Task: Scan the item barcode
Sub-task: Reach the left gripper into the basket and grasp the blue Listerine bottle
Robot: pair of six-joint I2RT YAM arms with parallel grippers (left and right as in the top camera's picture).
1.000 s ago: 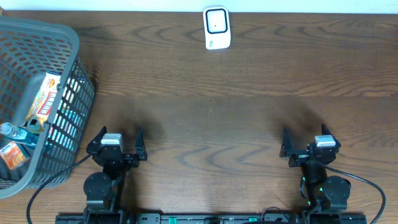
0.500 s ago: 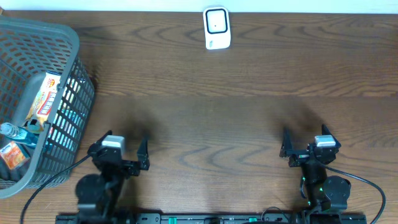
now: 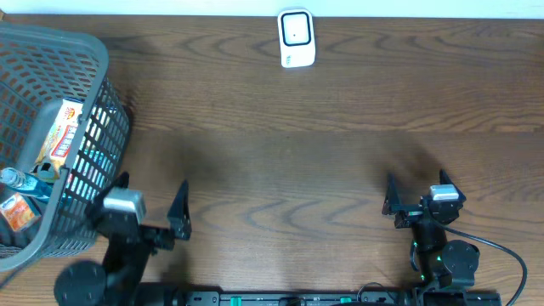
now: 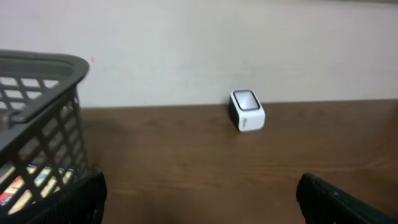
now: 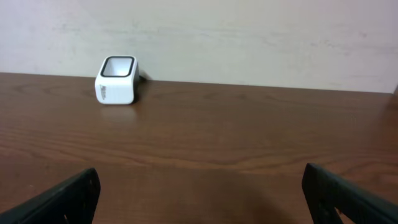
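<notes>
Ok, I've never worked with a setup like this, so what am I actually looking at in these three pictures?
Two robot arms sit at a wooden table. The overhead view looks straight down: the left gripper and right gripper are at the near edge, both open and holding nothing. The other two pictures come from a camera on each wrist, looking forward across the table. The dark shapes in their bottom corners are that gripper's own fingers. A grey basket at the left holds packaged items, including an orange snack packet. The white barcode scanner stands at the far edge, by the wall.
</notes>
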